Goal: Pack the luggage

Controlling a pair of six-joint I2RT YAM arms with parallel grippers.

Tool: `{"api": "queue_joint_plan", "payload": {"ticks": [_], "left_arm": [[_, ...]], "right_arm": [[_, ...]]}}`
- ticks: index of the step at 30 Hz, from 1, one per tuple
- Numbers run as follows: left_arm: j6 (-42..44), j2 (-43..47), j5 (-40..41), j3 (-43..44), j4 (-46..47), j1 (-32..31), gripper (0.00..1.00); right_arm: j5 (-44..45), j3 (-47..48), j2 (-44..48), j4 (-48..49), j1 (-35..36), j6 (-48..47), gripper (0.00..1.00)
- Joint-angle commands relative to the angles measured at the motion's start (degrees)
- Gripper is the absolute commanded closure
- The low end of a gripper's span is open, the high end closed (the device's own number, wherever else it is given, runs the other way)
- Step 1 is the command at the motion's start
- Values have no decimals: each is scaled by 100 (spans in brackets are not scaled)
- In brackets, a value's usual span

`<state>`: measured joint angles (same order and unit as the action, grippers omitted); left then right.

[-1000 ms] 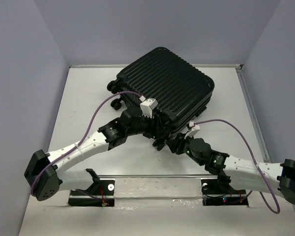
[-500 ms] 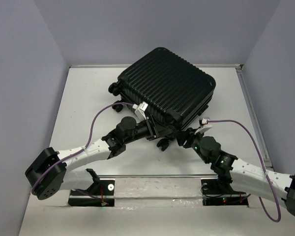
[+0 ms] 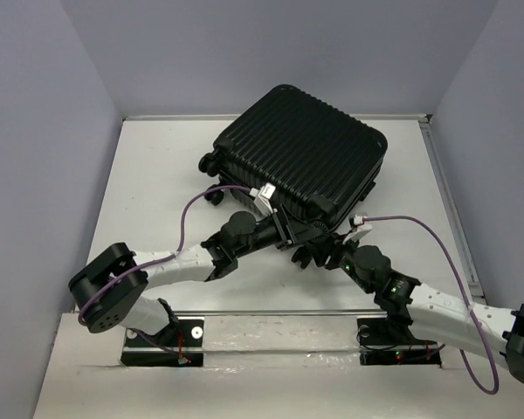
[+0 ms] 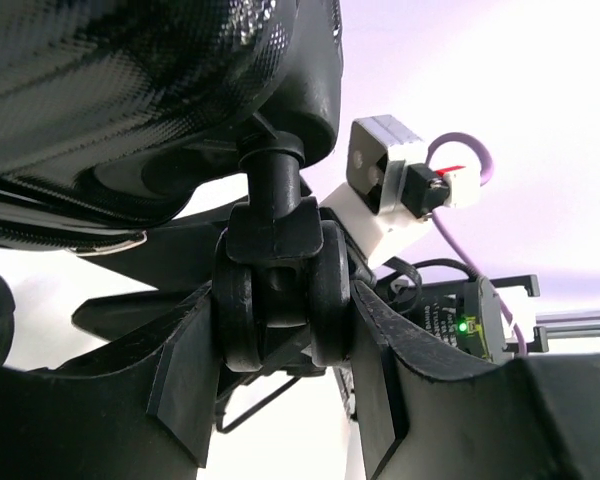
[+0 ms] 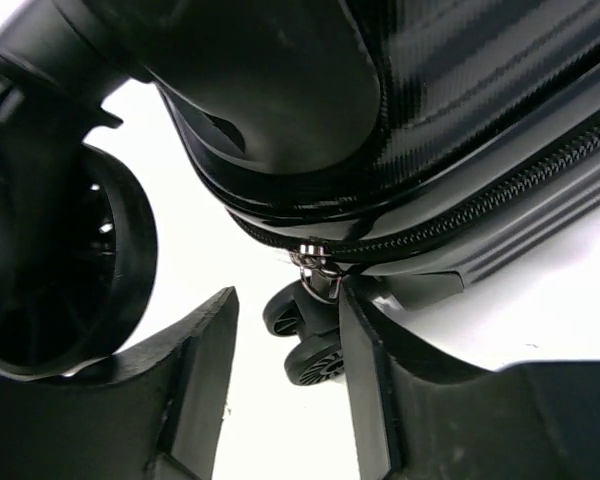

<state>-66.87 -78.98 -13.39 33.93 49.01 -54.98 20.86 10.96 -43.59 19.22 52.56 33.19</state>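
The luggage (image 3: 301, 153) is a black ribbed hard-shell suitcase, zipped shut, lying skewed at the back middle of the table. My left gripper (image 3: 290, 234) is at its near corner. In the left wrist view the left gripper (image 4: 280, 360) is shut on a black caster wheel (image 4: 280, 300), with a finger touching each side of it. My right gripper (image 3: 319, 253) is just right of it, under the same corner. In the right wrist view the right gripper (image 5: 285, 350) is open and empty, and the metal zipper pull (image 5: 315, 262) hangs just above its right fingertip (image 5: 355, 310).
The white table (image 3: 157, 175) is walled by lilac panels on the left, back and right. A metal rail (image 3: 279, 319) runs along the near edge. The two grippers are very close together. The caster (image 5: 80, 270) held by the left gripper looms at the left of the right wrist view.
The suitcase has shifted slightly to the right. Both grippers have moved slightly to the right with its near corner, and the left elbow has swung in to the right.
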Motion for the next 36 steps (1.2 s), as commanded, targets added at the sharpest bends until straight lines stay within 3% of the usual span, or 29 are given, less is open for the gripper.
{"api": "queue_joint_plan", "payload": {"ticks": [1, 9, 17, 19, 24, 28, 29, 36], "left_arm": [[-177, 103, -244, 492, 2243, -135, 94], [-186, 190, -50, 316, 2314, -250, 94], [-177, 23, -59, 421, 2341, -276, 94], [-186, -56, -59, 447, 2367, -276, 94], [-186, -292, -6, 807, 2411, -268, 94], [-353, -582, -102, 1369, 2560, -276, 94], [-405, -644, -129, 1579, 2621, -276, 94], [-766, -926, -94, 1933, 2991, -285, 94]], "right_arm": [[224, 82, 35, 231, -8, -93, 47], [1227, 222, 9, -305, -8, 73, 50], [1280, 152, -114, 301, -8, -32, 71], [1227, 91, -132, 722, -8, 21, 77], [578, -577, -219, 2856, -8, 468, 93], [138, -630, -789, 4165, -8, 715, 93], [-132, -613, -1226, 4908, -8, 724, 93], [-733, -33, -3293, 7278, -8, 1057, 93]]}}
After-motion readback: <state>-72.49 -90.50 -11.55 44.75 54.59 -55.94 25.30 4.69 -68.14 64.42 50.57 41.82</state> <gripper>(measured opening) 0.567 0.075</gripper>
